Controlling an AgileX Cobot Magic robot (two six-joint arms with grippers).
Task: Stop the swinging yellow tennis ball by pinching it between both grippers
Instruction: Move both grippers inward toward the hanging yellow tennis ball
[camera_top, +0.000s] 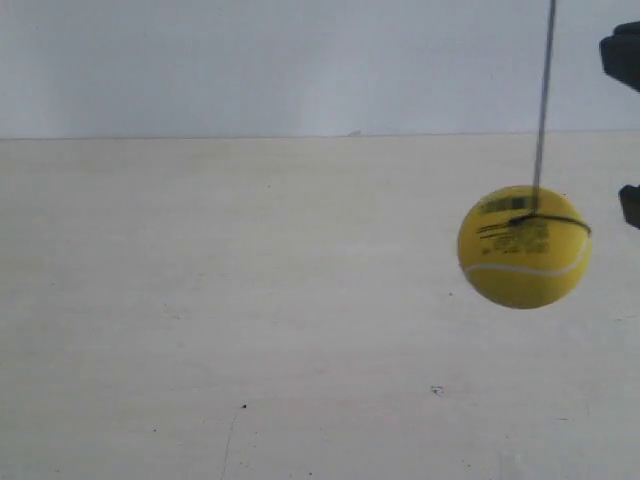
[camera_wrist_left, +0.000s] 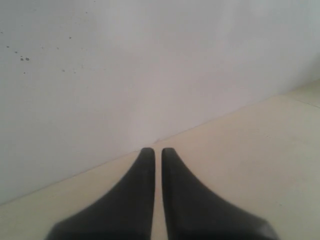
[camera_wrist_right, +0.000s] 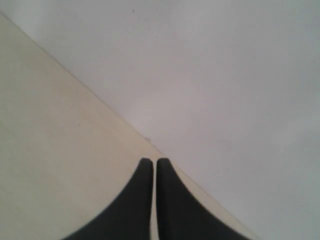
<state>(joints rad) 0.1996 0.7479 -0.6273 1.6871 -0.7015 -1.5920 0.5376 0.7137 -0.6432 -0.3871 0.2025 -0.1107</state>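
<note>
So at this moment the yellow tennis ball (camera_top: 524, 247) was hanging on its thin string (camera_top: 543, 100) over toward the exterior view's right side, up in the air above the pale table (camera_top: 250, 320), with the plain white wall (camera_top: 250, 60) behind. The string came straight down and wrapped around the ball as a dark band. There was black print on the ball just under that band, a few lines of it, but it was way too blurry for me to read any brand or word. The white seam curved across the lower half. My left gripper (camera_wrist_left: 157, 151) had its two black jaws pressed nearly together, only a hairline slit between them, holding nothing, and its camera just saw table and wall. Same deal with my right gripper (camera_wrist_right: 154, 161): jaws together, nothing in them, no ball in its view. In the exterior view two black shapes (camera_top: 622, 55) poked in at the right edge, just beside the ball but not touching it. I honestly couldn't tell which arm they belonged to.
</note>
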